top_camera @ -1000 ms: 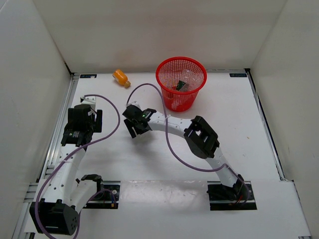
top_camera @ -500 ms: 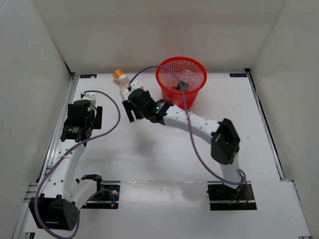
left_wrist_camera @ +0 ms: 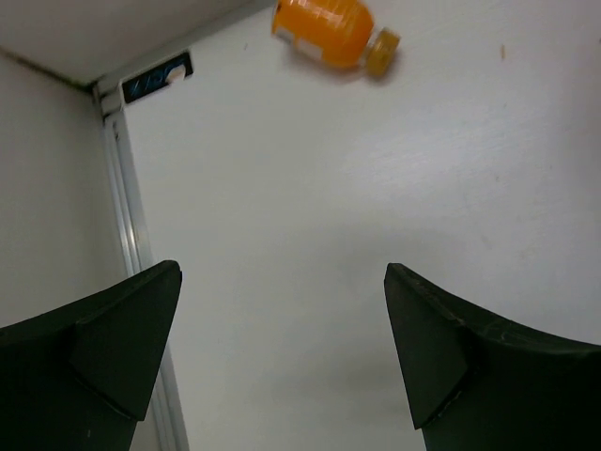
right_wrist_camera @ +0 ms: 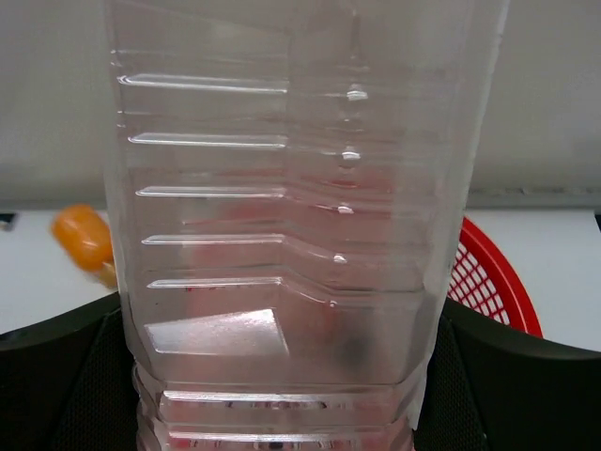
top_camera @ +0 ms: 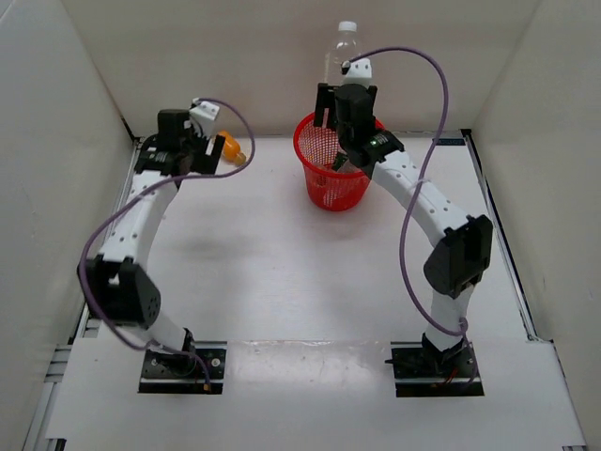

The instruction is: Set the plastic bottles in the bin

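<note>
While the right gripper [top_camera: 345,94] is clamped on the lower body of the large clear bottle [right_wrist_camera: 291,207], it holds that bottle upright with the neck rising above its fingers; the red bin [top_camera: 331,188] sits just below the gripper, its rim showing low and to the right of the bottle from the wrist; the left gripper [left_wrist_camera: 282,348] hangs over the table [left_wrist_camera: 376,188] with its jaws spread wide and nothing between them; the orange bottle [left_wrist_camera: 329,28] lies on its side ahead of its fingertips, apart from them.

A clear ridged bottle [right_wrist_camera: 291,188], an orange bottle [left_wrist_camera: 324,28] and a red lattice-walled bin [top_camera: 333,188] are being observed.
</note>
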`<move>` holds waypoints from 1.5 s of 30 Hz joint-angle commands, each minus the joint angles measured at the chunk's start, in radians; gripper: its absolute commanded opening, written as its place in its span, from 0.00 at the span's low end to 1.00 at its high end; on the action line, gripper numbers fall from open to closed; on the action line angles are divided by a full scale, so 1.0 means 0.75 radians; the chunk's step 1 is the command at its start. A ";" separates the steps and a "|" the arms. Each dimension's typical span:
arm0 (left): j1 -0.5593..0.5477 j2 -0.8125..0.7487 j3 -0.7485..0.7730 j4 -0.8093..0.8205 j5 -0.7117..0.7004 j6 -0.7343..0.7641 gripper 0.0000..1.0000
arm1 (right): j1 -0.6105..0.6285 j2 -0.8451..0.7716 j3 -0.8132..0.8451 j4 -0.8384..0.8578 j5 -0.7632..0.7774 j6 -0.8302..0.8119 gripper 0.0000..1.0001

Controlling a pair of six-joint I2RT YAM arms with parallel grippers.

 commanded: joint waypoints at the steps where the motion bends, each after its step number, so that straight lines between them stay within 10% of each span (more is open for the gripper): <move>1: -0.068 0.213 0.232 0.012 0.050 0.067 1.00 | -0.048 0.050 -0.030 -0.059 0.007 0.078 0.39; 12: -0.138 1.064 1.038 0.037 -0.255 0.770 1.00 | -0.077 0.052 -0.179 -0.178 -0.173 0.146 0.67; 20: -0.121 1.097 0.910 0.143 -0.118 1.561 1.00 | -0.090 0.093 -0.116 -0.249 -0.239 0.150 1.00; 37: 0.024 1.064 0.660 0.174 0.289 2.803 1.00 | -0.053 -0.253 -0.138 -0.264 -0.204 0.109 1.00; 45: 0.036 1.371 1.058 0.174 0.332 2.795 1.00 | -0.053 -0.380 -0.290 -0.264 -0.169 0.095 1.00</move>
